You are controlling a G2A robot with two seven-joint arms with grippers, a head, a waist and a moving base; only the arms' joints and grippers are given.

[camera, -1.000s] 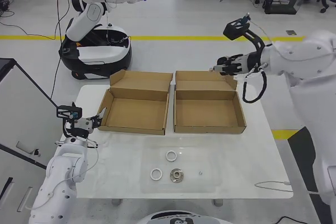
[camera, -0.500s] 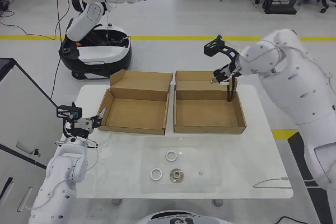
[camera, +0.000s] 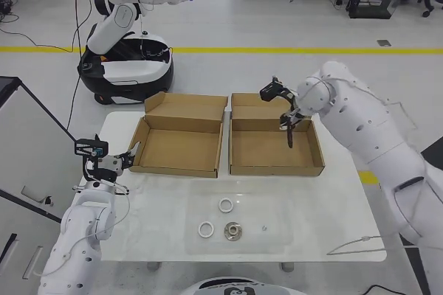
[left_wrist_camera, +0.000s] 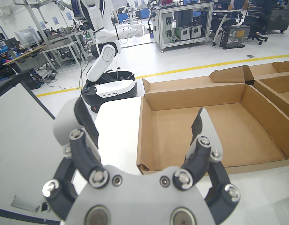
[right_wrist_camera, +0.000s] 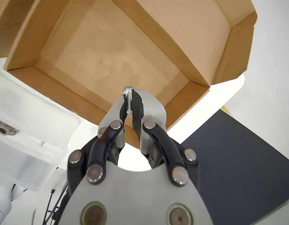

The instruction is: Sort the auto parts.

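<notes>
My right gripper (camera: 290, 137) hangs over the right cardboard box (camera: 275, 156), near its back right part. In the right wrist view this gripper (right_wrist_camera: 130, 99) is shut on a small threaded bolt (right_wrist_camera: 128, 103) with a hex head, above the bare box floor (right_wrist_camera: 106, 47). My left gripper (camera: 129, 155) stands open at the table's left edge, just beside the left cardboard box (camera: 179, 150); nothing lies between its fingers (left_wrist_camera: 197, 125). Near the table's front lie two white rings (camera: 226, 205) (camera: 206, 230) and a metal flanged part (camera: 232, 232).
The loose parts lie in a shallow clear tray (camera: 280, 240) at the front middle, with a tiny piece (camera: 264, 227) beside them. Both boxes have raised back flaps. Another robot's base (camera: 129, 70) stands on the floor behind the table.
My right arm has swung from behind the right box's back corner to the left and down, and now hangs over the box. The left arm has kept still.
</notes>
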